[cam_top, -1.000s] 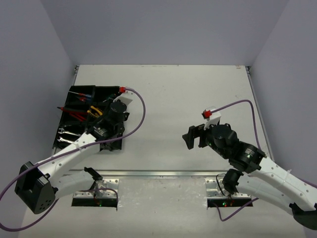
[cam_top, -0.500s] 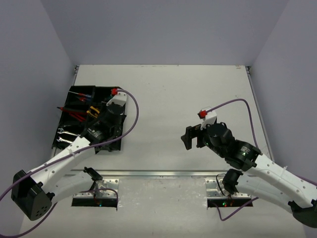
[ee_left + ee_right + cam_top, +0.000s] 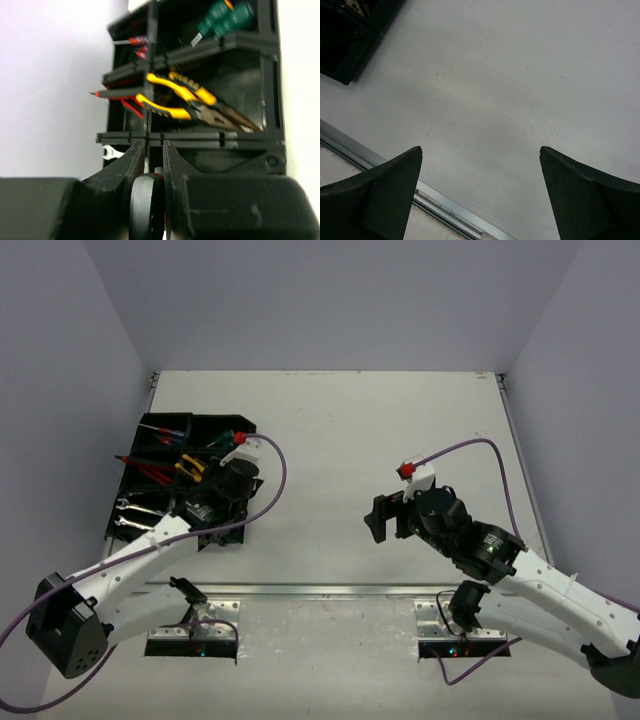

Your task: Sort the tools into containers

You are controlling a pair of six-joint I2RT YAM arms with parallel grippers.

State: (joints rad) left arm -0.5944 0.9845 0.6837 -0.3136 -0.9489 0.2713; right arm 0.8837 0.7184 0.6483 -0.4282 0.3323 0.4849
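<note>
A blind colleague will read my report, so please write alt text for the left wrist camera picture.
The left gripper, black fingers close together, points at a black tray with compartments. Yellow-handled pliers lie in a middle compartment and green-handled screwdrivers in the one beyond; a blurred grey and red round part sits between the fingers.

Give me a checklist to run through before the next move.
1. The right jaws are open and empty: ok.
2. The table below the right jaws is bare: ok.
3. Nothing in the left jaws: no, they seem to hold something. They are nearly closed, and a round grey-and-red shape sits low between them.
4. The yellow pliers lie inside a tray compartment: ok.
5. The green screwdrivers lie in the far compartment: ok.
6. No tools outside the tray: none visible from above, ok.
</note>
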